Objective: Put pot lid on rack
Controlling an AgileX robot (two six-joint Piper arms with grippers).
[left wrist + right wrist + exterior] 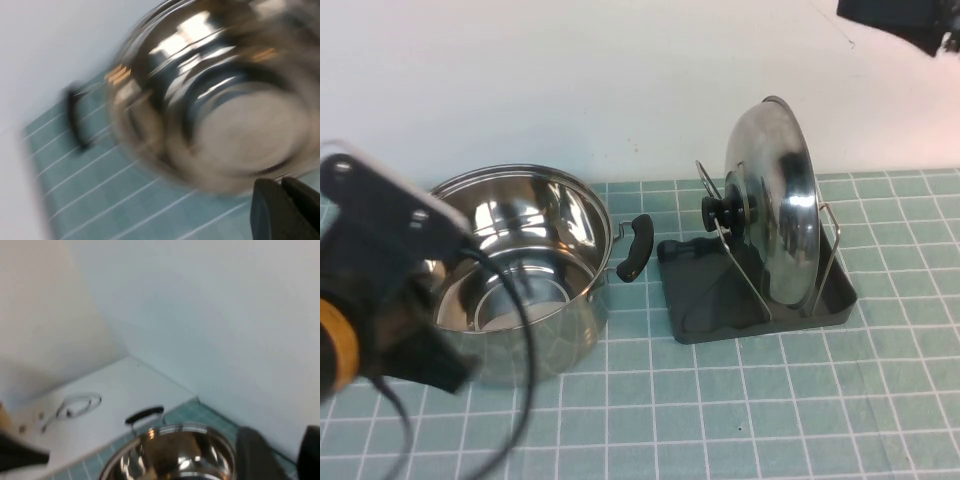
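The pot lid (775, 205) stands on edge in the rack (720, 300), leaning on its wire loops, black knob (725, 212) facing left. No gripper touches it. My left arm (380, 260) hangs over the near left side of the steel pot (520, 270). In the left wrist view my left gripper (282, 186) has its fingers together and holds nothing, just outside the pot's rim (225, 100). My right gripper (280, 452) is open and empty, raised high at the back right, and its arm (910, 20) shows in the top corner. Lid and rack are out of both wrist views.
The pot's black side handle (633, 248) points at the rack, a small gap apart. The white wall runs along the back of the green grid mat (770, 420). The pot also shows in the right wrist view (170, 455).
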